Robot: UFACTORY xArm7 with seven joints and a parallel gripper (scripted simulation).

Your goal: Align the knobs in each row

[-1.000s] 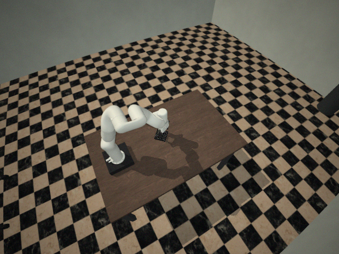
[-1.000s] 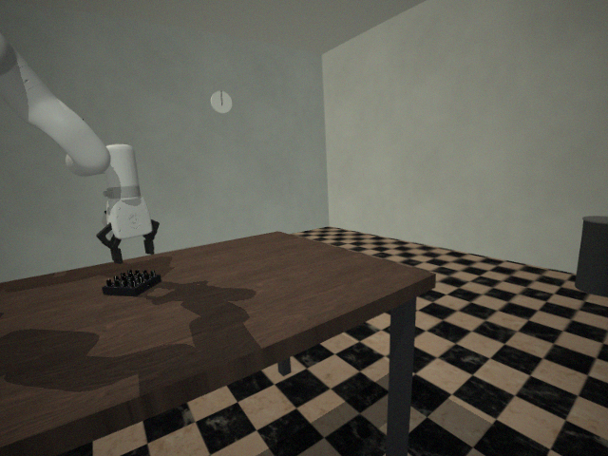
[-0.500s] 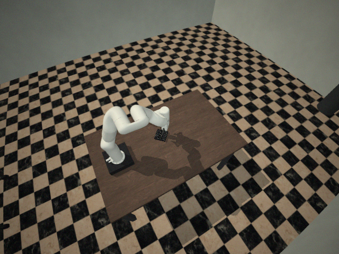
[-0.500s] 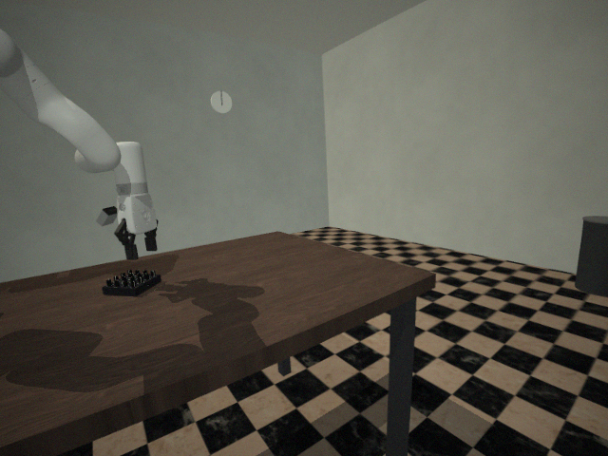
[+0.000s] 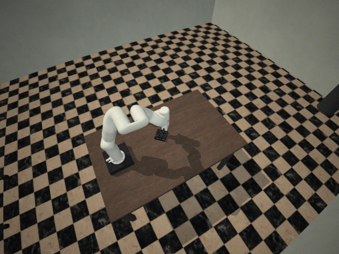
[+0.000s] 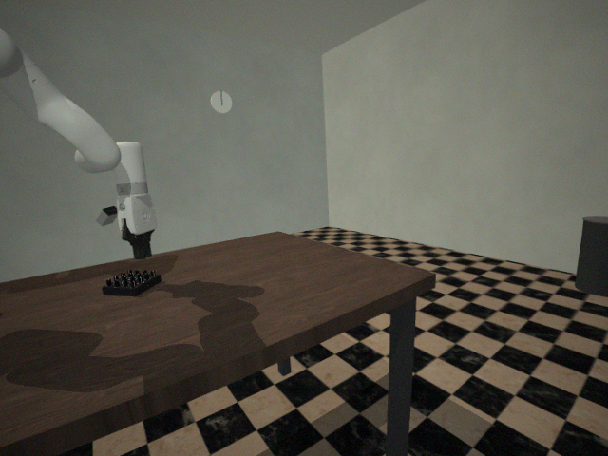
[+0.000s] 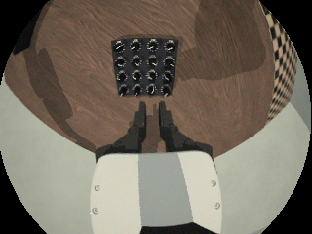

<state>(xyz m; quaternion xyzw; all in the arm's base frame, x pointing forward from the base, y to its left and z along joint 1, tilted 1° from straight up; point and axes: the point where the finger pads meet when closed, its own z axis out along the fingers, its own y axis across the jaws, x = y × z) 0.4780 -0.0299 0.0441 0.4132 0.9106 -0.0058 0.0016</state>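
Observation:
The black knob box (image 5: 160,139) (image 6: 120,291) (image 7: 144,54) lies flat on the table, with four rows of four black knobs. White lines show on the knob tops in the wrist view, but the printed names and exact marks are too small to read. The socket cannot be made out. My gripper (image 5: 164,129) (image 6: 142,257) (image 7: 152,109) points down above the table, higher than the knobs. Its fingers stand close together with a narrow empty gap, touching no knob. In the wrist view the fingertips appear just below the box's lower edge.
The brown table (image 5: 207,123) (image 6: 294,275) carries the box and the arm's black base plate (image 5: 127,160). The arm's shadow lies beside the box. A dark cylinder (image 5: 329,101) (image 6: 594,255) stands far off on the checkered floor.

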